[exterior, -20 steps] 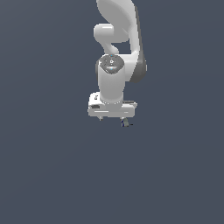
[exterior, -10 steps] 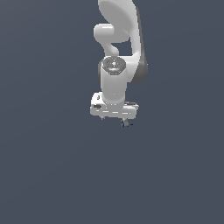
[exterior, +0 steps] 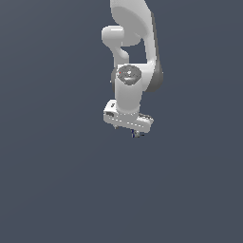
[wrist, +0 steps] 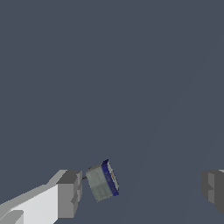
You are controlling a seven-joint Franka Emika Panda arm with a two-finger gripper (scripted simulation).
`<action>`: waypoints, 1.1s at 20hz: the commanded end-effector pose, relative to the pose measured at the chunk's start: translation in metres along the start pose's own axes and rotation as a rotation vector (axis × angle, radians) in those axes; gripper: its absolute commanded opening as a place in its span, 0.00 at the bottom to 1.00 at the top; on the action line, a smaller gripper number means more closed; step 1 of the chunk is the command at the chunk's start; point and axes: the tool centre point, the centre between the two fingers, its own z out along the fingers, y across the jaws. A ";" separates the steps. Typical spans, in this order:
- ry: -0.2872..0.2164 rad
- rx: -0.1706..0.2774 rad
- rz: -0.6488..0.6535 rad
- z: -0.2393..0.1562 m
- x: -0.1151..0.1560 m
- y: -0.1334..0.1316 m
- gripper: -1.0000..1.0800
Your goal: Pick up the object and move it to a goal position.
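Exterior view: tool [exterior: 136, 134] hangs under the white arm, object [exterior: 137, 135] just a dark speck at its fingertips.
Wrist view: fingers [wrist: 69, 194] spread wide, nothing pinched; object [wrist: 102, 180] sits tilted beside one finger, apart from the other.
Handling: probably light and rigid; I'd squeeze its flat faces.

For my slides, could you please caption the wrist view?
Wrist view: a small navy-edged object sits beside one finger of the open gripper, far from the other.
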 end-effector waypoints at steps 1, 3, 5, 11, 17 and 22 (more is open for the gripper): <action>0.000 0.002 0.063 0.005 -0.004 -0.004 0.96; 0.000 0.004 0.113 0.009 -0.008 -0.008 0.96; 0.000 0.006 0.163 0.013 -0.011 -0.011 0.96; 0.001 0.010 0.315 0.024 -0.021 -0.020 0.96; 0.003 0.013 0.467 0.034 -0.031 -0.027 0.96; 0.005 0.015 0.595 0.043 -0.040 -0.033 0.96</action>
